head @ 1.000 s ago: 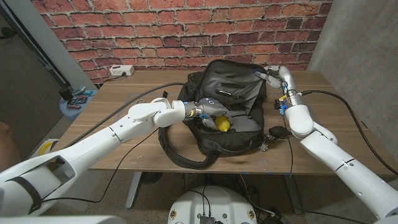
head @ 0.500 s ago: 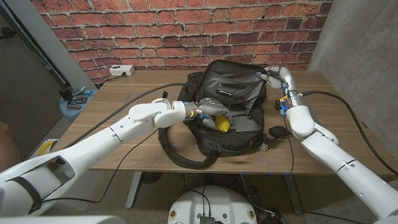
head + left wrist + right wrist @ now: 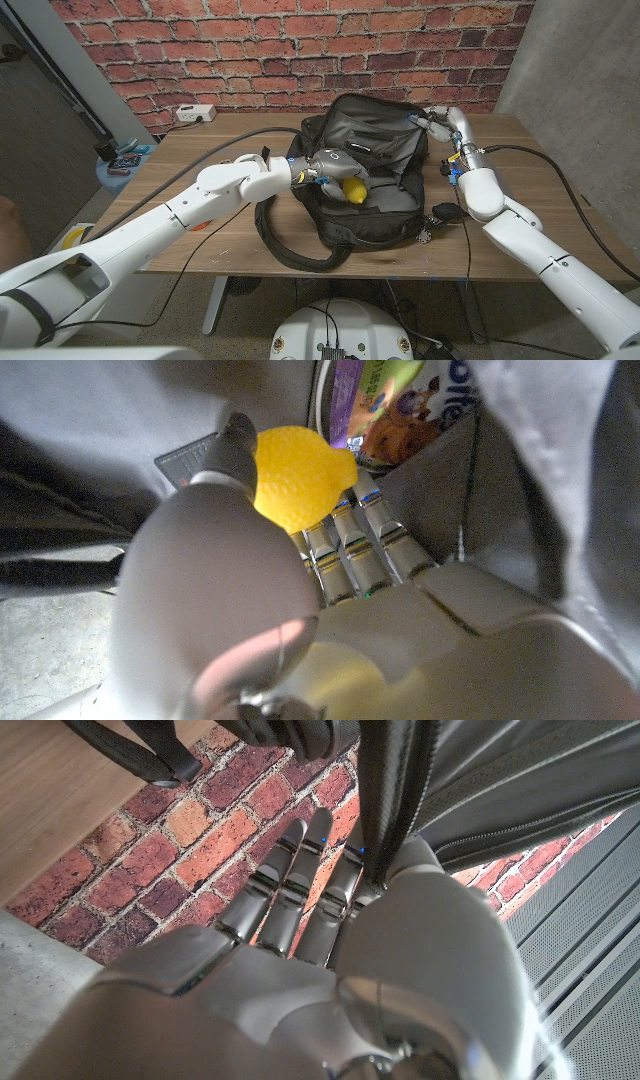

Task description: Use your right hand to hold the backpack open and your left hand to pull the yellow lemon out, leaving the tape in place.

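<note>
Your left hand [image 3: 328,168] holds the yellow lemon [image 3: 352,189] between thumb and fingers, inside the open mouth of the black backpack [image 3: 375,140] on the desk [image 3: 190,180]. Your right hand [image 3: 437,121] pinches the backpack's far edge, keeping the flap raised. A colourful packet [image 3: 395,405] lies inside just beyond the lemon.
</note>
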Controlling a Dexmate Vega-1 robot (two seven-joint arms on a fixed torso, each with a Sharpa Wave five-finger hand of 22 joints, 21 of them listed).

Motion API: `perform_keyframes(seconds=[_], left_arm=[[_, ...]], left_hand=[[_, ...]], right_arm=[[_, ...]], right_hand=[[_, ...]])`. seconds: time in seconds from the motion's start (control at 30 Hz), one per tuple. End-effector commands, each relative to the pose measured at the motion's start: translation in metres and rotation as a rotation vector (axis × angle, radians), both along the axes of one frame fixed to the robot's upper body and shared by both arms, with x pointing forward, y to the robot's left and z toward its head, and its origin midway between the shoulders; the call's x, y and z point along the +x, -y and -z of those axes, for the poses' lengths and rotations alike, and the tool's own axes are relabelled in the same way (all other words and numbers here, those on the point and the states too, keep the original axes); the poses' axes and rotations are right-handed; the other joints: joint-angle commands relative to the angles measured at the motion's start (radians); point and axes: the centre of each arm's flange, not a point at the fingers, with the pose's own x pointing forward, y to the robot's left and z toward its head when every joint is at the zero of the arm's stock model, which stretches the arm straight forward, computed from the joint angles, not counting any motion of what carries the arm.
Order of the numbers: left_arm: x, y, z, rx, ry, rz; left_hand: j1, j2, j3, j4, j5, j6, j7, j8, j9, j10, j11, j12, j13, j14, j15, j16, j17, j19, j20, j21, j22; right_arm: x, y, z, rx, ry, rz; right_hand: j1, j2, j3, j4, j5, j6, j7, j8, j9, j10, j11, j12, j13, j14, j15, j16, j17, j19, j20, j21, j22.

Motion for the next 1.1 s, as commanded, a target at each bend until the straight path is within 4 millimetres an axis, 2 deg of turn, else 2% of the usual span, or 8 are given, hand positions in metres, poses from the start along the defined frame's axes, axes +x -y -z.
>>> perform_keyframes(seconds=[0.03, 0.7, 0.73, 1.1], left_arm=[[-0.005, -0.009, -0.011, -0.051, -0.029, -0.009], [-0.024, 0.013, -0.012, -0.121, -0.163, 0.067], [-0.025, 0.013, -0.013, -0.124, -0.171, 0.069], [-0.038, 0.002, -0.019, -0.185, -0.217, 0.056]], left_hand=[[0.048, 0.058, -0.002, 0.004, 0.009, 0.142, 0.051, 0.021, 0.062, 0.036, -0.015, 0.010, 0.079, 0.008, 0.001, -0.004, 0.004, 0.002, -0.004, 0.010, 0.003], [0.043, 0.057, -0.007, 0.009, 0.013, 0.128, 0.056, 0.041, 0.086, 0.028, -0.013, 0.023, 0.107, 0.004, 0.008, -0.019, 0.013, -0.007, -0.003, 0.017, 0.002], [0.043, 0.057, -0.007, 0.009, 0.013, 0.128, 0.056, 0.043, 0.088, 0.027, -0.019, 0.023, 0.109, 0.004, 0.007, -0.019, 0.013, -0.007, -0.004, 0.018, 0.002], [0.042, 0.059, -0.008, 0.010, 0.015, 0.124, 0.058, 0.050, 0.096, 0.023, -0.014, 0.027, 0.118, 0.005, 0.007, -0.023, 0.017, -0.010, -0.003, 0.021, 0.001]], right_arm=[[0.003, -0.006, -0.003, -0.006, -0.002, 0.000], [0.002, -0.007, -0.003, -0.002, 0.004, 0.000], [0.001, -0.007, -0.003, -0.002, 0.004, 0.000], [0.000, -0.007, -0.003, -0.003, 0.004, 0.008]], right_hand=[[0.003, 0.010, -0.002, 0.002, 0.007, 0.006, -0.003, 0.003, 0.003, 0.004, 0.004, -0.001, 0.001, 0.010, -0.121, -0.003, 0.004, 0.009, -0.069, 0.001, 0.003], [0.003, 0.011, -0.004, 0.002, 0.007, 0.007, -0.003, 0.003, 0.004, 0.002, 0.005, -0.003, 0.001, 0.011, -0.120, -0.006, 0.005, 0.009, -0.067, 0.001, 0.004], [0.002, 0.011, -0.004, 0.003, 0.007, 0.006, -0.002, 0.002, 0.004, 0.001, 0.005, -0.004, 0.001, 0.012, -0.119, -0.005, 0.006, 0.009, -0.067, 0.001, 0.004], [0.004, 0.011, -0.004, 0.002, 0.007, 0.006, -0.002, 0.002, 0.004, 0.002, 0.004, -0.004, 0.001, 0.011, -0.120, -0.007, 0.007, 0.009, -0.067, 0.001, 0.004]])
